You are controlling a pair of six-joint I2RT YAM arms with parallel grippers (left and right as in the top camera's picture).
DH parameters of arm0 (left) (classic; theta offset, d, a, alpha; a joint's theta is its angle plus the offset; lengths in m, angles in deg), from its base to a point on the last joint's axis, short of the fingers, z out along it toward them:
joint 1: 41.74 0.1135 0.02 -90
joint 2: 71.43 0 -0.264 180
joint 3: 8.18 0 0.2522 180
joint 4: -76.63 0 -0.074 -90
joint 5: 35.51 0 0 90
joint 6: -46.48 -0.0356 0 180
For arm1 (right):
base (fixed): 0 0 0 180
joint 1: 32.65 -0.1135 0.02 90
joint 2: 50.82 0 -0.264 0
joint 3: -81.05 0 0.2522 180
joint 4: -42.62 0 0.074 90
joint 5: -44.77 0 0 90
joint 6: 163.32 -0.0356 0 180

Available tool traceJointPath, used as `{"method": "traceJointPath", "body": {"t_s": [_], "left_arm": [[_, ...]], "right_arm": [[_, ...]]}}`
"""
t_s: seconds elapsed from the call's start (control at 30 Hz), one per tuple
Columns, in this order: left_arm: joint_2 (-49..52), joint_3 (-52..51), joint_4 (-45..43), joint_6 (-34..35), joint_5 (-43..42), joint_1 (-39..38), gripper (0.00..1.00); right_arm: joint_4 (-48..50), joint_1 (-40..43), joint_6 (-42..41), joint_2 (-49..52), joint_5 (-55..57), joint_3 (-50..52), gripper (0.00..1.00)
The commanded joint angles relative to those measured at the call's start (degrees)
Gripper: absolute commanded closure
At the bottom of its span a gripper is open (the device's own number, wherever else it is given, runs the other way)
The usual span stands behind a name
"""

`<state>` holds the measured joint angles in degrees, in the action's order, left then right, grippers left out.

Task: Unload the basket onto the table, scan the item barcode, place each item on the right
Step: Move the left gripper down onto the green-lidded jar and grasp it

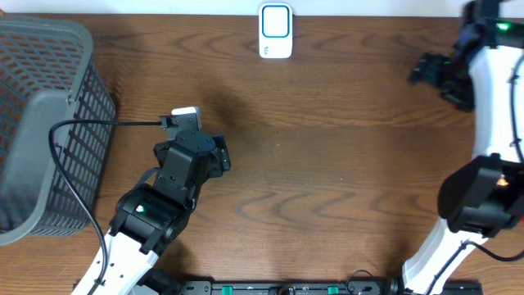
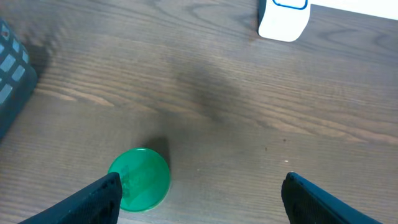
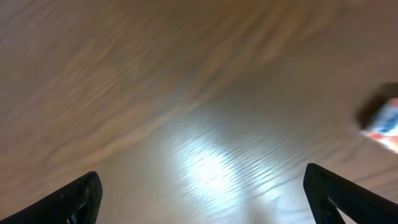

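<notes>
The item is a round green object [image 2: 139, 179] lying on the wooden table, seen in the left wrist view just inside my left finger [image 2: 93, 200]. My left gripper [image 2: 199, 199] is open above the table, and nothing is between its jaws. From overhead the left gripper [image 1: 214, 154] hides the item. A white scanner with a blue frame [image 1: 275, 31] [image 2: 283, 18] stands at the table's far edge. My right gripper [image 1: 427, 70] is open at the far right over bare, blurred wood [image 3: 199, 155].
A grey mesh basket [image 1: 49, 123] [image 2: 9, 62] fills the left side of the table. A black cable [image 1: 78, 124] runs from the left wrist along the basket. A blurred white and red shape [image 3: 384, 123] shows at the right wrist view's edge.
</notes>
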<state>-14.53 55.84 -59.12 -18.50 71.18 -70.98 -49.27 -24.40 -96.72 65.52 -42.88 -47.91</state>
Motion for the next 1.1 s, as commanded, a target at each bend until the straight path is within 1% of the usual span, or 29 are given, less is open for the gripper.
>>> {"method": "traceJointPath", "body": {"t_s": [0.0,0.03,0.1,0.2,0.23,0.33,0.4,0.5,0.6,0.7,0.73,0.8,0.9,1.07], "left_arm": [[0.0,-0.02,-1.9,-0.98,0.87,0.28,0.17],[-0.11,-0.02,-1.86,-1.01,0.76,0.28,0.0],[-0.31,-0.02,-1.38,-1.51,0.76,0.31,0.02],[-1.22,0.07,0.55,-11.26,0.79,0.31,0.02],[-1.6,0.28,1.73,-13.0,0.81,0.31,0.02],[-2.05,1.86,7.02,-13.42,0.61,0.63,0.02],[-1.64,2.12,11.04,-13.46,0.57,1.42,0.02],[-0.55,2.12,14.25,-13.42,0.26,4.0,0.02],[1.49,2.12,11.93,-16.09,-0.35,6.78,0.02],[6.12,2.12,9.14,-17.73,-1.75,10.51,0.02],[7.67,2.12,8.46,-17.73,-3.19,11.5,0.02],[13.14,2.12,6.56,-17.73,-9.88,13.88,0.02],[18.18,2.12,4.94,-17.73,-13.22,14.88,0.02],[23.26,2.12,3.45,-17.75,-13.75,14.93,0.02]], "right_arm": [[-0.28,-5.33,1.66,-0.07,-1.9,0.13,0.01],[-0.11,-6.91,0.9,-0.07,-2.16,0.13,0.01],[-0.07,-9.84,-0.28,-0.07,-3.67,0.13,0.01],[0.28,-14.1,0.33,-0.07,-6.88,0.13,0.01],[0.26,-14.97,0.31,-0.07,-6.8,0.13,0.01],[0.04,-17.0,0.13,-0.07,-6.97,0.13,0.01],[-0.68,-17.07,-1.11,-0.09,-6.95,0.13,0.01],[-1.64,-16.11,-1.66,-0.09,-7.17,0.13,0.01],[-3.23,-15.23,-1.62,-0.09,-7.17,0.13,0.01],[-5.44,-14.82,-1.01,-0.09,-6.88,0.13,0.01],[-5.7,-14.82,-0.15,-0.09,-6.88,0.13,0.01],[-5.62,-14.88,1.05,-0.09,-6.6,0.13,0.01],[-5.46,-15.06,0.98,-0.09,-5.97,0.13,0.01],[-5.2,-15.1,1.01,-0.07,-5.62,0.13,0.01]]}}
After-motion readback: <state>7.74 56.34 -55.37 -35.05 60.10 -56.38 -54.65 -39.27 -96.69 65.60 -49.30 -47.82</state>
